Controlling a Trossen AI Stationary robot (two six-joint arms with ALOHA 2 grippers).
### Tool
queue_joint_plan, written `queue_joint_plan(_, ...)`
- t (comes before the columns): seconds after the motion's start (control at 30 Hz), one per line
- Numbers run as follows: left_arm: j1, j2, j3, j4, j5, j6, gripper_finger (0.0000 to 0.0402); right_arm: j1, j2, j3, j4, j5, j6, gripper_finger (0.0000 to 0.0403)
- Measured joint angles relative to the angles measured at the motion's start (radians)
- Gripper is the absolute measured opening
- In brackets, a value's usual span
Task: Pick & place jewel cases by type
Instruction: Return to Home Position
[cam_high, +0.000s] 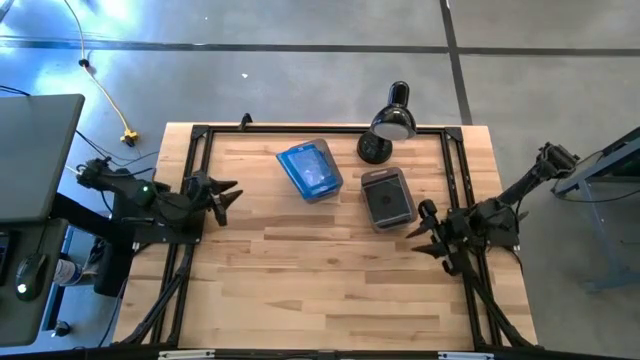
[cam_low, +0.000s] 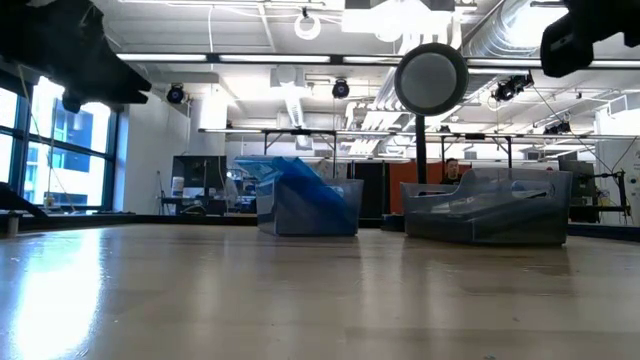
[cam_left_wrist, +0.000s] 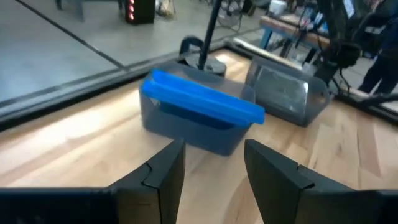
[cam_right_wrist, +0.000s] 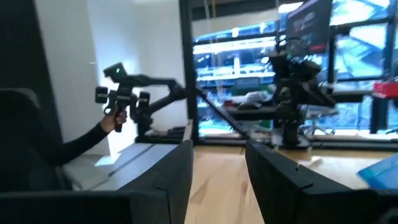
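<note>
Blue jewel cases (cam_high: 309, 167) lie stacked in the left smoky tub (cam_high: 312, 171), slanting with their upper edge over its rim (cam_left_wrist: 199, 99); the low view shows them tilted (cam_low: 300, 185). Dark cases (cam_high: 387, 200) lie tilted in the right tub (cam_high: 388, 198), seen also in the low view (cam_low: 470, 205). My left gripper (cam_high: 226, 196) hovers open at the table's left edge, pointing at the tubs; its fingers frame the blue tub (cam_left_wrist: 211, 168). My right gripper (cam_high: 428, 230) hovers open near the right edge, beside the dark tub, and looks across the table (cam_right_wrist: 217, 174).
A black dome-headed lamp (cam_high: 385, 130) stands behind the tubs at the far edge, its head facing the low view (cam_low: 431, 78). A black frame rail (cam_high: 300, 128) runs round the table. Bare wood lies across the near half (cam_high: 320, 290). A person's arm (cam_right_wrist: 87, 140) shows beyond the table.
</note>
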Motion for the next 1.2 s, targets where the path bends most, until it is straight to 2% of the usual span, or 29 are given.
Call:
queue_joint_plan(0.13, 0.0, -0.099, 0.0, -0.026, -0.05, 0.102, 0.0163, -0.061, -0.053, 0.0, -0.033, -0.063, -0.029, 0.0145)
queue_joint_plan(0.23, 0.0, -0.162, 0.0, -0.055, -0.034, 0.147, 0.0163, -0.104, -0.077, 0.0, -0.062, -0.102, -0.023, 0.0145)
queue_joint_plan(0.33, 0.0, -0.222, 0.0, -0.131, 0.001, 0.146, 0.0163, -0.143, -0.089, 0.0, -0.086, -0.12, 0.0, 0.0145)
queue_joint_plan(0.43, 0.0, -0.25, -0.002, -0.191, -0.02, 0.105, 0.0163, -0.177, -0.089, 0.0, -0.087, -0.155, -0.009, 0.0145)
queue_joint_plan(0.53, 0.0, -0.249, -0.038, -0.151, -0.066, 0.092, 0.0163, -0.208, -0.088, 0.0, -0.087, -0.189, -0.022, 0.0145)
queue_joint_plan(0.63, 0.0, -0.248, -0.121, 0.013, -0.054, 0.16, 0.0163, -0.241, -0.086, 0.0, -0.088, -0.211, -0.024, 0.0145)
queue_joint_plan(0.77, 0.0, -0.247, -0.225, 0.244, 0.035, 0.317, 0.0163, -0.283, -0.086, 0.0, -0.094, -0.213, -0.025, 0.0145)
queue_joint_plan(0.87, 0.0, -0.248, -0.257, 0.376, 0.169, 0.441, 0.0163, -0.305, -0.086, 0.0, -0.093, -0.211, -0.029, 0.0145)
queue_joint_plan(1.0, 0.0, -0.248, -0.259, 0.394, 0.367, 0.54, 0.0163, -0.315, -0.086, 0.0, -0.094, -0.202, -0.025, 0.0145)
queue_joint_plan(1.07, 0.0, -0.247, -0.259, 0.378, 0.409, 0.546, 0.0163, -0.315, -0.086, 0.0, -0.094, -0.203, -0.025, 0.0145)
queue_joint_plan(1.2, 0.0, -0.246, -0.254, 0.332, 0.433, 0.518, 0.0163, -0.315, -0.086, 0.0, -0.094, -0.202, -0.025, 0.0145)
